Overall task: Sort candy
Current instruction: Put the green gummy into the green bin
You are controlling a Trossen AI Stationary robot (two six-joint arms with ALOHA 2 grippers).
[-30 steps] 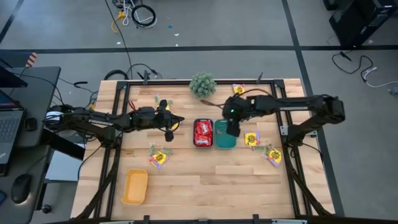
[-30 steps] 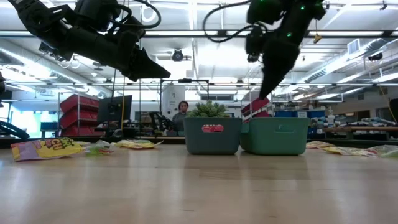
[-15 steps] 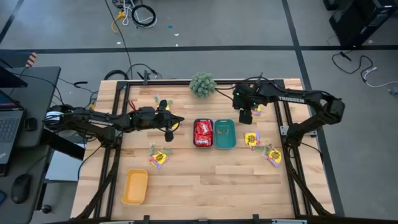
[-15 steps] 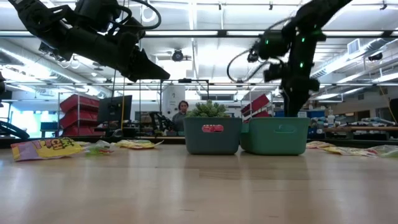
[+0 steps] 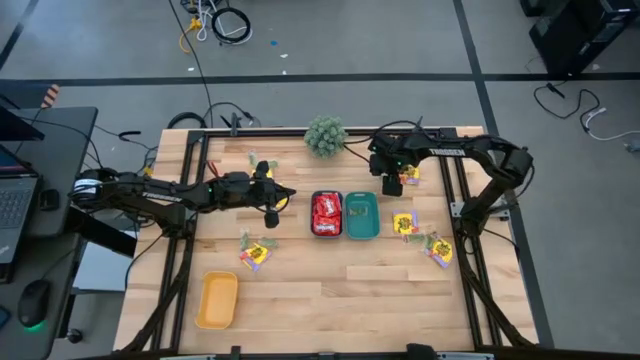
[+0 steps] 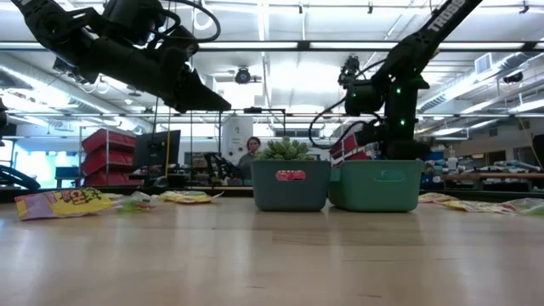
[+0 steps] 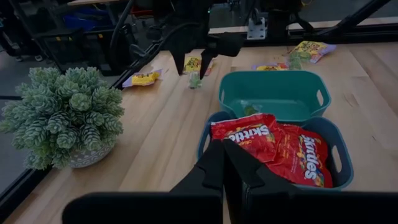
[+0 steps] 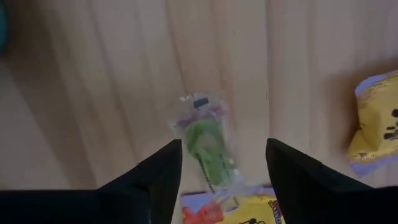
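A small pale green candy lies flat on the wood at the far right of the table. My right gripper hangs just above it, pointing down and open, one finger on either side without touching. From the left wrist view the same gripper stands over that candy. Red packets fill the dark blue tray; the teal tray stands beside it. My left gripper is shut on nothing, held above the table left of the blue tray.
Yellow packets lie beside the green candy, right of the teal tray, at near right and at left. A spiky green plant stands at the far edge. A yellow tray lies near left.
My right gripper has gone from above the teal tray toward the table's far right and has come down over the green candy, rolling about its own axis as it went. It has stayed open.
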